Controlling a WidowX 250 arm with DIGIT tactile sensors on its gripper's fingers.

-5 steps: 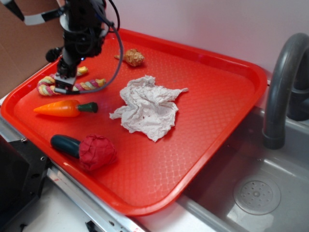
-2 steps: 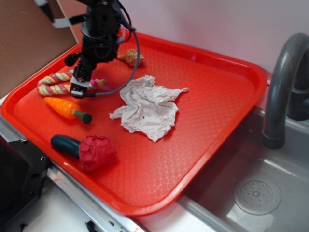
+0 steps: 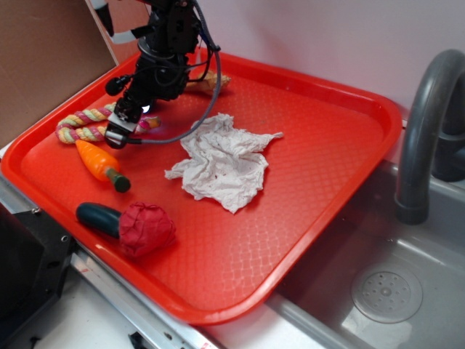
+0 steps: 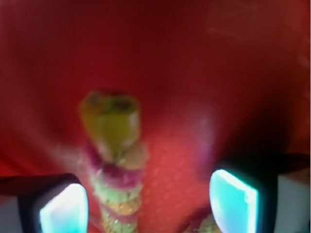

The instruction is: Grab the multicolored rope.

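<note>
The red tray [image 3: 320, 131] fills most of the outside view and carries everything: a crumpled paper towel [image 3: 221, 161] near its middle, a dark green cylinder with a red cloth ball [image 3: 145, 228] against it toward the near edge, an orange toy carrot [image 3: 99, 162] by the left edge, a small tan object [image 3: 216, 81] mostly hidden behind the arm near the far edge, and the multicolored rope [image 3: 81, 125] lying along the left edge just beyond the carrot. The robot arm reaches down over that left part of the tray, and the hand [image 3: 120, 131] sits low over the rope's inner end, close above the tray. In the wrist view the rope [image 4: 114, 160] runs up between the two pale fingertips [image 4: 65, 208], nearer the left one, with its yellow-green cut end ahead of them; the fingers stand well apart with bare tray between the rope and the right pad, so nothing is gripped yet. By my reading the step in hand is the final lining-up just before the grasp. The next move seems to call for a small drop until the pads bracket the rope, perhaps a slight shift to centre it, then a firm close. The carrot lies just beside the hand, so a careless descent could nudge it.
</note>
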